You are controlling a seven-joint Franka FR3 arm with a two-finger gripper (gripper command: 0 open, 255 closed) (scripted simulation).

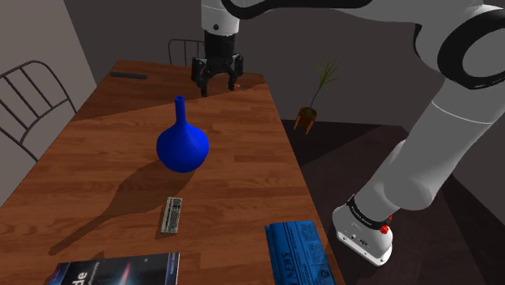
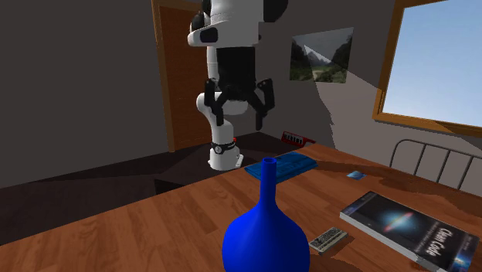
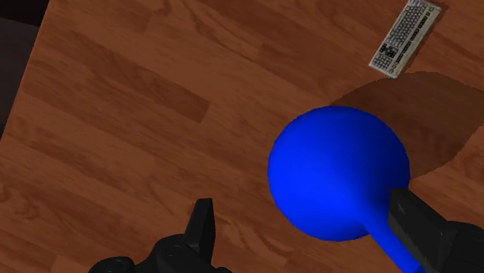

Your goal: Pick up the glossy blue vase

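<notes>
With fingers (image 3: 203, 225) spread wide and empty, hovering at the blue vase's (image 1: 182, 146) shoulder-view one o'clock, high enough to clear it.

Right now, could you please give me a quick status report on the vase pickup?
Gripper open, above table, holding nothing. Blue vase upright on table, untouched. Small keyboard on near side of vase, apart from it.

Wooden table (image 1: 97, 162), seen lengthwise: a blue vase (image 1: 182, 146) stands upright near its middle, its shadow falling across the boards. A small grey keyboard (image 1: 171, 214) lies apart from it, toward the near end. A dark book (image 1: 117, 271) lies at the near end, a folded blue paper (image 1: 295, 253) against the long edge on the shoulder view's right, and a thin dark bar (image 1: 129, 75) by the far corner.
</notes>
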